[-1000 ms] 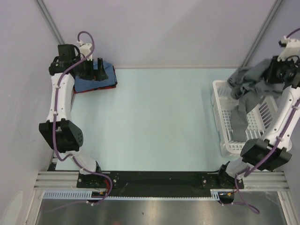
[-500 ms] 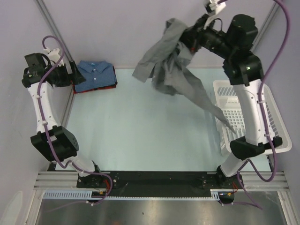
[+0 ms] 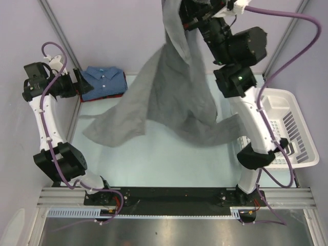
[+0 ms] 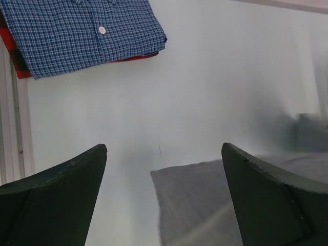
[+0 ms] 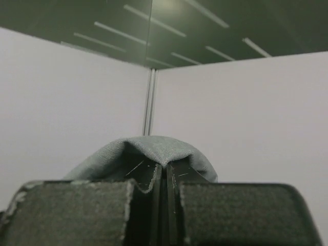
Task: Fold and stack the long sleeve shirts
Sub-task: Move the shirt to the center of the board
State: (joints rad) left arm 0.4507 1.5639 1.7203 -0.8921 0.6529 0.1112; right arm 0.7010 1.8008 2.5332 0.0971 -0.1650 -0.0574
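The right gripper (image 5: 165, 175), pinched shut on a fold of the grey shirt (image 3: 174, 97), held it high over the table (image 3: 154, 166), the cloth's length hanging down and its lower edge trailing left. The left gripper (image 4: 164, 154), jaws spread wide near the 2 folded ones, blue shirt (image 3: 105, 82) atop red shirt (image 4: 15, 65), looked the nearer arm to catch that loose edge.

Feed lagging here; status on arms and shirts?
Right gripper shut on plain grey cloth shirt, held high. Left gripper open, empty, by folded blue checked shirt. White plastic basket off right.
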